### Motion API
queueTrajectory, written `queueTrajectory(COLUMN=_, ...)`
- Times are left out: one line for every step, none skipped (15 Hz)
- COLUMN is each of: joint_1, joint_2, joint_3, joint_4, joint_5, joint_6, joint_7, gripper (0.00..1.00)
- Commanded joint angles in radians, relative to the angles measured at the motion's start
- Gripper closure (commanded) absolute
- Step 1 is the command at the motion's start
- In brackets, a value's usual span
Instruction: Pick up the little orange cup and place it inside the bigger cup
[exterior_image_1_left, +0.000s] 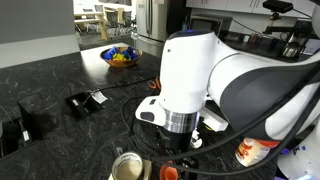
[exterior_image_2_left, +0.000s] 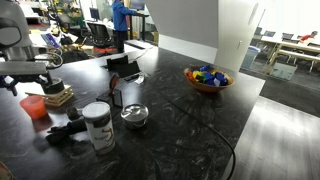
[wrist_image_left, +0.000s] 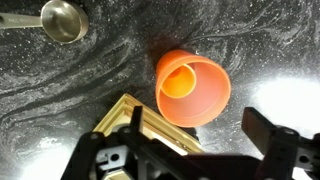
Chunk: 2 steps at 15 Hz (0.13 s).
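Note:
In the wrist view the bigger cup, wide and orange-red, stands on the dark marbled counter. The little orange cup sits inside it, leaning against the inner wall. My gripper hangs just above the bigger cup with its fingers spread and nothing between them. In an exterior view the bigger cup stands under the gripper at the counter's left end. In the exterior view from the arm's side, my arm hides most of that spot and the bigger cup shows only in part, at the bottom edge beside the gripper.
A wooden block lies right beside the bigger cup. A metal measuring cup and a white jar stand nearby. A bowl of coloured items sits farther off. Black cables cross the counter.

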Motion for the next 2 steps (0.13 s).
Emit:
queueTrajectory(joint_1=0.000, joint_2=0.002, joint_3=0.001, joint_4=0.004, joint_5=-0.001, joint_6=-0.003, joint_7=0.002, gripper=0.00)
queueTrajectory(joint_1=0.000, joint_2=0.002, joint_3=0.001, joint_4=0.004, joint_5=-0.001, joint_6=-0.003, joint_7=0.002, gripper=0.00)
